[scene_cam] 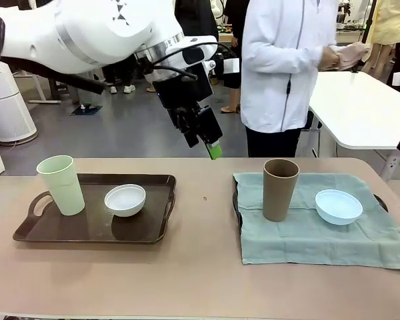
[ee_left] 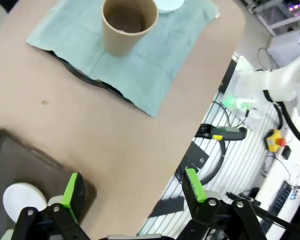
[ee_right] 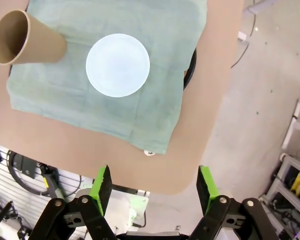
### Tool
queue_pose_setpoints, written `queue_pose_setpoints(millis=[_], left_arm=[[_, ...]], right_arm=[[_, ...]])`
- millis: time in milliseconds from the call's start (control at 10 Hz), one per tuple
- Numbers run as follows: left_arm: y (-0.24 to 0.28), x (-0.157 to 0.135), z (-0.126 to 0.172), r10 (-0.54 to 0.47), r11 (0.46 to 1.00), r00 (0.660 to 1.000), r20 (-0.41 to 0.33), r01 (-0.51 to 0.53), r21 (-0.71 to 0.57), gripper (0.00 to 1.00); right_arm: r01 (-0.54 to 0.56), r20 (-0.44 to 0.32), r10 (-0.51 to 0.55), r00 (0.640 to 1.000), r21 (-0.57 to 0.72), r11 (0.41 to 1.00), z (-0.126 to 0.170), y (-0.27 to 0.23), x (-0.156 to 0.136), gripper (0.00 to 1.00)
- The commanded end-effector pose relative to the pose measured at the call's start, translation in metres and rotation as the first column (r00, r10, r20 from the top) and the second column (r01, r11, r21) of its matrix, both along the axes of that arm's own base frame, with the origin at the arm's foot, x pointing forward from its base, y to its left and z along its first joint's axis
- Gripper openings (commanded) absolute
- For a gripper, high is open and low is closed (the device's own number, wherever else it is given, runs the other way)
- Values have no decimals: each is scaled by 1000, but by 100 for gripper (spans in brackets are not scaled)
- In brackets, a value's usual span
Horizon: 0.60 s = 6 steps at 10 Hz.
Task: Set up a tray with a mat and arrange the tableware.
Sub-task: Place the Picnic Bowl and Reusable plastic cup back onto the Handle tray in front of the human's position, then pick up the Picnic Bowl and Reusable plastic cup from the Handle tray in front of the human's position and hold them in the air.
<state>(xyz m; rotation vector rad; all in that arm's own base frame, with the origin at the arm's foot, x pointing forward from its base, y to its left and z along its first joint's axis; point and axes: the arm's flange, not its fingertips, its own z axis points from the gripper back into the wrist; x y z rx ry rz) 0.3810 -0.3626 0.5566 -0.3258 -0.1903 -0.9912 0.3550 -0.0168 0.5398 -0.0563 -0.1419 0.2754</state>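
Note:
A dark tray (scene_cam: 93, 230) at the left carries a pale green cup (scene_cam: 61, 185) and a white bowl (scene_cam: 125, 199). At the right, a green mat (scene_cam: 307, 233) covers a second tray (scene_cam: 237, 203); on the mat stand a brown cup (scene_cam: 280, 189) and a light blue bowl (scene_cam: 338, 206). My left gripper (scene_cam: 212, 148) hangs open above the table's middle, holding nothing. The left wrist view looks down past my left gripper (ee_left: 133, 187) at the brown cup (ee_left: 129, 22), mat (ee_left: 145, 70) and white bowl (ee_left: 20, 200). My right gripper (ee_right: 154, 185) is open, high near the table's right end.
A person in a white jacket (scene_cam: 280, 60) stands beyond the far edge, holding a cloth (scene_cam: 350, 55). A white table (scene_cam: 367, 107) stands at the back right. Bare tabletop (scene_cam: 203, 220) lies between the two trays.

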Motion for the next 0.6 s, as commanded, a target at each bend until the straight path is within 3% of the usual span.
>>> queue_pose_setpoints(millis=[0, 500], left_arm=[[3, 8, -23, -41, 997, 999, 3, 41, -59, 100], [3, 8, -23, -41, 997, 999, 3, 41, -59, 100]], right_arm=[[13, -22, -13, 1000, 0, 1000, -11, -5, 4, 87], [13, -22, -13, 1000, 0, 1000, -11, -5, 4, 87]])
